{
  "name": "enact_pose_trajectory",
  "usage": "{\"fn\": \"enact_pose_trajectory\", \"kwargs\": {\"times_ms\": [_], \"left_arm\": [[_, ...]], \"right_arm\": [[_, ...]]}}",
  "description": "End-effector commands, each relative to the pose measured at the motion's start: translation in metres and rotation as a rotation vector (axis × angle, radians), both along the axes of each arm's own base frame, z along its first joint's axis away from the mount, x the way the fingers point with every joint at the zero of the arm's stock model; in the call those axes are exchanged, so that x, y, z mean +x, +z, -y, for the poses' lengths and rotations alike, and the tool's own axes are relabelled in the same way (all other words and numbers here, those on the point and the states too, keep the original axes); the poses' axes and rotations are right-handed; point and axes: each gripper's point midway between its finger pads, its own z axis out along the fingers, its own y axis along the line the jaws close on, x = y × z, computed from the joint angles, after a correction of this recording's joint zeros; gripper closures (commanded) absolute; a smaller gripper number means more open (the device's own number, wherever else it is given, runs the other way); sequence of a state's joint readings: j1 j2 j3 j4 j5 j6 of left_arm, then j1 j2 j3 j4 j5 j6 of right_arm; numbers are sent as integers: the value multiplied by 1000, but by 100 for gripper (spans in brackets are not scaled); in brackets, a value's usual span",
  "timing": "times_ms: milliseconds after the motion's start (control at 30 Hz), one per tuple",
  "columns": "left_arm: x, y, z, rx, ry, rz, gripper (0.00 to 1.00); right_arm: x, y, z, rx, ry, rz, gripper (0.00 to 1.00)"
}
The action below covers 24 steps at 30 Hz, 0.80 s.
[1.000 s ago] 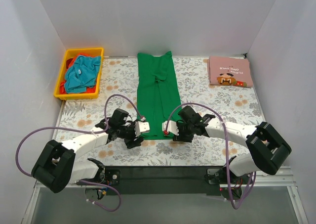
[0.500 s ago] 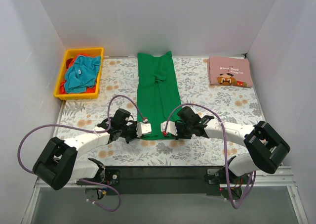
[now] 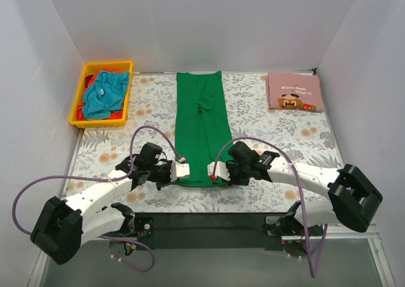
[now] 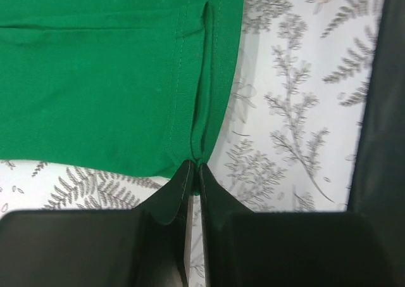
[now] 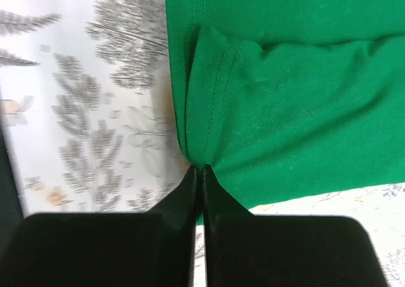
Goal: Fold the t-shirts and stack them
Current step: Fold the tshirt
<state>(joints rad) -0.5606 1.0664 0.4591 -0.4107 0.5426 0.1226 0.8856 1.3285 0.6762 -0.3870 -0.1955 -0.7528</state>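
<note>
Left wrist view: left jaws clenched on one hem corner of the green t-shirt (image 4: 95,78); right jaws likewise on the other. It lies flat on the tabletop (image 4: 285,109) ahead of them. Soft, light cloth: corner holds suit it, but the middle will probably sag.

- The green t-shirt (image 3: 201,128) is soft, matt knit cloth with stitched hems.
- The fingers (image 4: 169,201) look like smooth, matt black plastic.
- The worktop (image 3: 272,125) cover is matt printed cloth.
- The yellow bin (image 3: 76,100) is slightly shiny plastic.
</note>
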Motion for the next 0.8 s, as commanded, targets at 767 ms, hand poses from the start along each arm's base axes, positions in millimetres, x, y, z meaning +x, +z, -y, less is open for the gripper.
{"fn": "enact_pose_trajectory", "kwargs": {"times_ms": [767], "left_arm": [[151,94,-6,-148,227,198,100]], "right_arm": [[143,97,-25,32,-47,206,99]]}}
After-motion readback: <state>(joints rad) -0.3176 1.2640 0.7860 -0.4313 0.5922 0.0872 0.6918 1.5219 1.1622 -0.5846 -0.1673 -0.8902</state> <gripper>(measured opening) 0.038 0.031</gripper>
